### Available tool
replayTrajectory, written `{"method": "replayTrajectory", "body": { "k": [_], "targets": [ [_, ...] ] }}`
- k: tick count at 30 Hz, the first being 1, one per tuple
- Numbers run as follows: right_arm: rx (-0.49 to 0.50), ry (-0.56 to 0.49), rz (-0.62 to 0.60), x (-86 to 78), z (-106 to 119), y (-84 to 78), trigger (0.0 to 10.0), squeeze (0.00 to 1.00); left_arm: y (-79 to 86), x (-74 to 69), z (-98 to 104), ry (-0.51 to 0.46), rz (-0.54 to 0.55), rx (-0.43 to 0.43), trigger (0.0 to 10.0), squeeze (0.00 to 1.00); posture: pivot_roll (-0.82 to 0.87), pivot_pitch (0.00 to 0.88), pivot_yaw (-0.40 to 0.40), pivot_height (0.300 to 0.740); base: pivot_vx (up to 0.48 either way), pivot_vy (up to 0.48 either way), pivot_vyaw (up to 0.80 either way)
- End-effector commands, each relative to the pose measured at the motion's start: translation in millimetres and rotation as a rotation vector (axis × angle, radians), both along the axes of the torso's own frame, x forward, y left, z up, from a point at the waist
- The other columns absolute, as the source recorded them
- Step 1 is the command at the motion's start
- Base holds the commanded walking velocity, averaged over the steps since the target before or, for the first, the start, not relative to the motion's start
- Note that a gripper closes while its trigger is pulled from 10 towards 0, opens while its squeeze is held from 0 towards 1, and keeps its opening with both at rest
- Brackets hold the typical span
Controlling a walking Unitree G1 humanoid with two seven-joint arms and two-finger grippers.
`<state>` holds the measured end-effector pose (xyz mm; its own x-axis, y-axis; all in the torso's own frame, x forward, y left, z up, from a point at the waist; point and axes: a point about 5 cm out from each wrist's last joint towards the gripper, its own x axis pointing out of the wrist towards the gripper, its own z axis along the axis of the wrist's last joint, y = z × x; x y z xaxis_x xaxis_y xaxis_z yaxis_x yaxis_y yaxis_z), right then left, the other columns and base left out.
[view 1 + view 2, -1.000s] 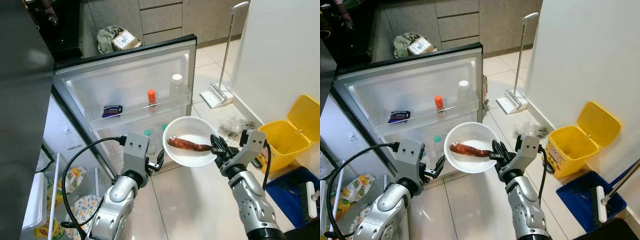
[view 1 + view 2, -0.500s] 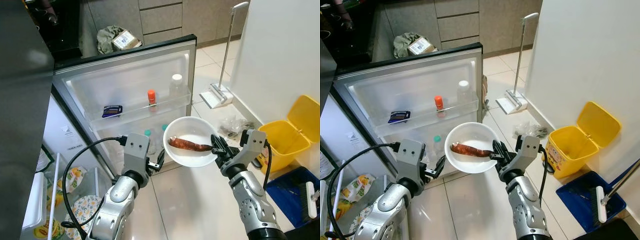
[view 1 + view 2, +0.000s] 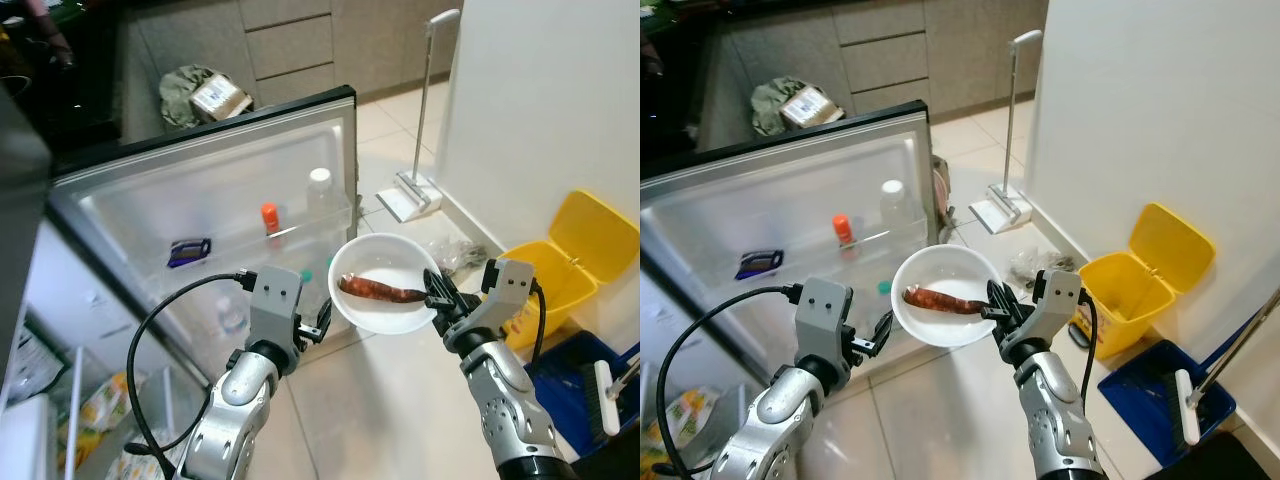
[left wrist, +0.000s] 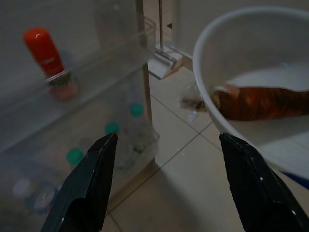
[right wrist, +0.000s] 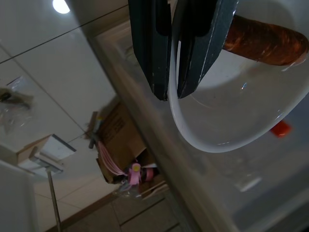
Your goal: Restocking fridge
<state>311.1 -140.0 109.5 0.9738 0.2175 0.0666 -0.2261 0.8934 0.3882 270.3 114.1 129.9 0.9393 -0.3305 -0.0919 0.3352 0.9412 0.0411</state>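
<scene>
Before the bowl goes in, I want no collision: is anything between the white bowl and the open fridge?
Yes, arguably: the left tool hangs open just beside the white bowl on its fridge side. The right tool is shut on the bowl's rim. Beyond, the fridge door stands open.

Both arms are showing rounded silver shells built from jointed segments, each ending in a boxy grey wrist block dotted with small dark screw holes, on the left arm (image 3: 240, 385) and the right arm (image 3: 503, 405) alike. A thick black cable is looping out from the left wrist block in a wide arc, and a shorter black cable is curving down beside the right one. The left gripper (image 4: 166, 186) and the right gripper (image 5: 179, 53) are each showing two long, flat, matte black fingers tapering toward the tips.
</scene>
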Motion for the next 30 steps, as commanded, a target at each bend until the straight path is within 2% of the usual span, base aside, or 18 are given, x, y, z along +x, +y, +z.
{"method": "replayTrajectory", "body": {
  "k": [1, 7, 15, 22, 27, 30],
  "targets": [
    [-0.009, -0.018, 0.055, -1.6, 1.5, 10.3, 10.0, 0.00, 4.6, -1.7, -5.9, 0.021, 0.023, 0.009, 10.0, 0.00, -0.10, 0.110, 0.049, 0.717, 0.386, 0.000, 0.00],
    [-0.047, -0.026, 0.205, -11.6, -2.0, 24.4, 10.0, 0.00, 9.7, -5.0, -4.1, 0.009, 0.029, -0.024, 10.0, 0.00, -0.10, 0.111, 0.049, 0.717, 0.047, 0.000, 0.00],
    [-0.050, -0.030, 0.365, -22.4, -2.9, 37.7, 10.0, 0.00, 14.9, -8.1, -5.5, 0.008, 0.033, -0.023, 10.0, 0.00, -0.09, 0.110, 0.048, 0.717, 0.000, 0.000, 0.00],
    [-0.054, -0.027, 0.451, -29.3, -4.4, 42.3, 10.0, 0.00, 18.6, -12.3, -8.4, 0.014, 0.033, -0.016, 10.0, 0.00, -0.09, 0.111, 0.048, 0.717, 0.000, 0.000, 0.00],
    [-0.053, -0.022, 0.463, -30.6, -5.1, 42.4, 10.0, 0.00, 19.3, -13.9, -10.4, 0.019, 0.030, -0.004, 10.0, 0.00, -0.09, 0.111, 0.048, 0.717, 0.000, 0.000, 0.00],
    [-0.055, -0.008, 0.464, -31.9, -8.3, 40.7, 10.0, 0.00, 20.0, -18.7, -19.6, 0.038, 0.020, 0.042, 10.0, 0.00, -0.09, 0.111, 0.048, 0.717, 0.000, 0.000, 0.00]
  ]
}}
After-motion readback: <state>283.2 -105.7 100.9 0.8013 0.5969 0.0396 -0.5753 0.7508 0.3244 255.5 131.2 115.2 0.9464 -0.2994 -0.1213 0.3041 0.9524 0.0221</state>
